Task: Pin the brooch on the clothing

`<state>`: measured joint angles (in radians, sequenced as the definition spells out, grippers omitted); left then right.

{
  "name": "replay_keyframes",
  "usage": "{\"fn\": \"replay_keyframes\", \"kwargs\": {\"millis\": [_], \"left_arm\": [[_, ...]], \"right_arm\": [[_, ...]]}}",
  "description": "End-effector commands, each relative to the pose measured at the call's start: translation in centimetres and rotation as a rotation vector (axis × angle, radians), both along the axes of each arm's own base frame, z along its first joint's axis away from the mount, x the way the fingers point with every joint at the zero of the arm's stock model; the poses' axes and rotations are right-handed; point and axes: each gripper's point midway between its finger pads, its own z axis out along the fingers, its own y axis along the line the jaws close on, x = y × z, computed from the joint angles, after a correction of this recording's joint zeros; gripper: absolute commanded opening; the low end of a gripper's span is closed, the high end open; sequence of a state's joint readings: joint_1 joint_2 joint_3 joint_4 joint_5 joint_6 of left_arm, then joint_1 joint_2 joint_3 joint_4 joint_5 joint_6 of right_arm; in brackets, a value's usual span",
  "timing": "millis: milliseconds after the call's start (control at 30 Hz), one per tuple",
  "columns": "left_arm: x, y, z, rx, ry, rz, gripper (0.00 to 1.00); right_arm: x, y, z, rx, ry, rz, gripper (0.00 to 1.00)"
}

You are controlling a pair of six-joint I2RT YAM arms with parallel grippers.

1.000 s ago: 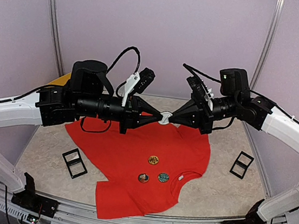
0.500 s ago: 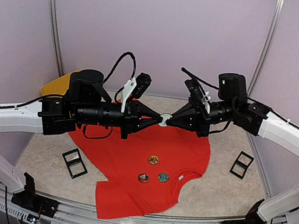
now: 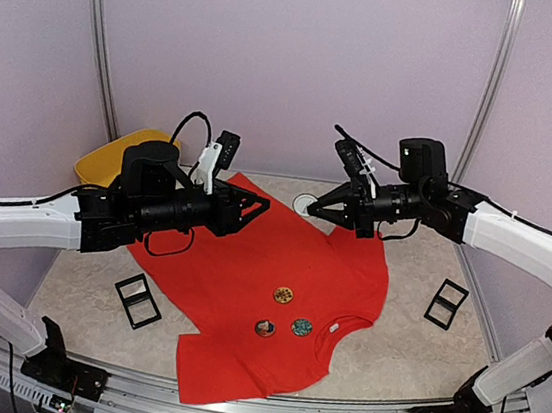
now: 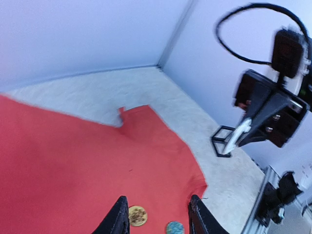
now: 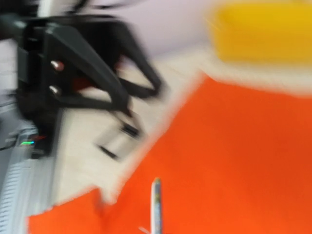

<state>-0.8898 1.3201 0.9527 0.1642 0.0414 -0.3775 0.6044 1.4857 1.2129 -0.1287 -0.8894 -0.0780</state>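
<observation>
The right gripper (image 3: 316, 209) appears to pinch a white-rimmed brooch (image 3: 305, 206), held edge-on above the far edge of the red T-shirt (image 3: 236, 282). The shirt lies flat below it. The left gripper (image 3: 256, 204), spread and empty, hovers over the shirt's far-left part, about as near.

You are looking at a T-shirt (image 3: 245, 293) that is showing as soft, matt red cloth, lightly creased. The badges (image 3: 284, 294) on it are looking smooth-faced. The basket (image 3: 121, 152) is shining as smooth yellow plastic. The tabletop (image 3: 410, 344) is reading as matt, speckled stone. The arm shells (image 3: 12, 224) are glinting glossy white, while the left gripper (image 3: 261, 206) and right gripper (image 3: 314, 211) are looking matt black. The brooch (image 3: 302, 207) is showing a smooth white rim.
</observation>
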Motion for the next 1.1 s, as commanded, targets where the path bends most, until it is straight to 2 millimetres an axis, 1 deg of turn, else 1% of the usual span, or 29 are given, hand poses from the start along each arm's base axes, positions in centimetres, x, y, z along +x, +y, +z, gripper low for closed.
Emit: {"fn": "replay_keyframes", "kwargs": {"millis": [0,33,67,100,200,233,333,367,400,467,500,533,567,600,633,700,733,767,800,833,867,900,967,1067], "left_arm": [[3.9,7.1,-13.5,0.054,0.411,0.393,0.38],[3.8,8.4,-16.3,0.086,0.467,0.432,0.37],[3.6,9.0,-18.0,0.105,0.498,0.453,0.37],[3.4,9.3,-19.8,0.134,0.522,0.462,0.37],[3.3,10.2,-22.8,0.221,0.556,0.497,0.37],[3.4,10.7,-24.1,0.262,0.574,0.519,0.37],[3.3,12.5,-26.4,0.35,0.608,0.591,0.37],[3.4,13.0,-26.7,0.36,0.608,0.612,0.37],[3.2,13.7,-27.2,0.385,0.619,0.636,0.36],[3.1,14.4,-27.1,0.4,0.611,0.665,0.36],[3.3,14.4,-26.5,0.4,0.587,0.665,0.36],[3.5,13.8,-25.8,0.398,0.548,0.651,0.36],[3.9,12.8,-24.3,0.391,0.483,0.619,0.36],[4.0,11.1,-22.8,0.391,0.404,0.566,0.38],[4.1,9.1,-21.1,0.392,0.317,0.498,0.4],[3.1,4.0,-18.5,0.424,0.15,0.303,0.43],[2.2,1.4,-17.8,0.451,0.082,0.181,0.45],[0.5,-1.9,-16.9,0.457,0.032,0.025,0.46],[-0.8,-3.8,-17.8,0.495,0.015,-0.092,0.47],[-1.5,-5.1,-18.0,0.518,-0.004,-0.16,0.47],[-1.8,-5.7,-18.9,0.552,-0.008,-0.19,0.47],[-1.7,-5.9,-20.0,0.582,0.002,-0.196,0.47],[-1.2,-5.8,-21.2,0.616,0.017,-0.184,0.47],[-1.2,-5.1,-22.1,0.634,0.014,-0.173,0.47]], "right_arm": [[6.0,-2.2,-9.8,-0.157,0.313,-0.302,0.0],[6.6,-2.6,-11.6,-0.185,0.358,-0.341,0.0],[7.0,-3.1,-13.6,-0.217,0.399,-0.376,0.0],[7.3,-3.6,-15.2,-0.241,0.429,-0.404,0.0],[8.1,-5.2,-19.3,-0.299,0.498,-0.484,0.0],[8.2,-5.8,-20.6,-0.315,0.519,-0.508,0.0],[8.5,-7.6,-24.1,-0.381,0.569,-0.579,0.0],[8.5,-8.2,-25.1,-0.396,0.587,-0.593,0.0],[8.4,-8.6,-25.8,-0.405,0.603,-0.604,0.0],[8.4,-9.4,-26.6,-0.421,0.616,-0.628,0.0],[8.6,-9.7,-26.7,-0.43,0.603,-0.642,0.0],[8.7,-9.9,-26.7,-0.438,0.587,-0.65,0.0],[9.0,-10.0,-26.4,-0.44,0.569,-0.659,0.0],[9.2,-10.0,-25.9,-0.437,0.541,-0.659,0.0],[9.4,-9.9,-25.2,-0.432,0.508,-0.657,0.0],[9.6,-9.4,-23.6,-0.42,0.404,-0.648,0.0],[9.7,-9.2,-22.7,-0.422,0.332,-0.658,0.0],[9.7,-8.9,-21.9,-0.427,0.258,-0.658,0.0],[9.6,-8.5,-21.1,-0.429,0.174,-0.655,0.0],[9.3,-8.0,-20.4,-0.442,0.084,-0.641,0.0],[8.9,-7.4,-20.0,-0.45,0.006,-0.621,0.0],[8.5,-6.7,-19.4,-0.447,-0.055,-0.599,0.0],[7.5,-5.3,-18.1,-0.394,-0.125,-0.544,0.0],[5.9,-3.4,-17.0,-0.305,-0.19,-0.457,0.0]]}}
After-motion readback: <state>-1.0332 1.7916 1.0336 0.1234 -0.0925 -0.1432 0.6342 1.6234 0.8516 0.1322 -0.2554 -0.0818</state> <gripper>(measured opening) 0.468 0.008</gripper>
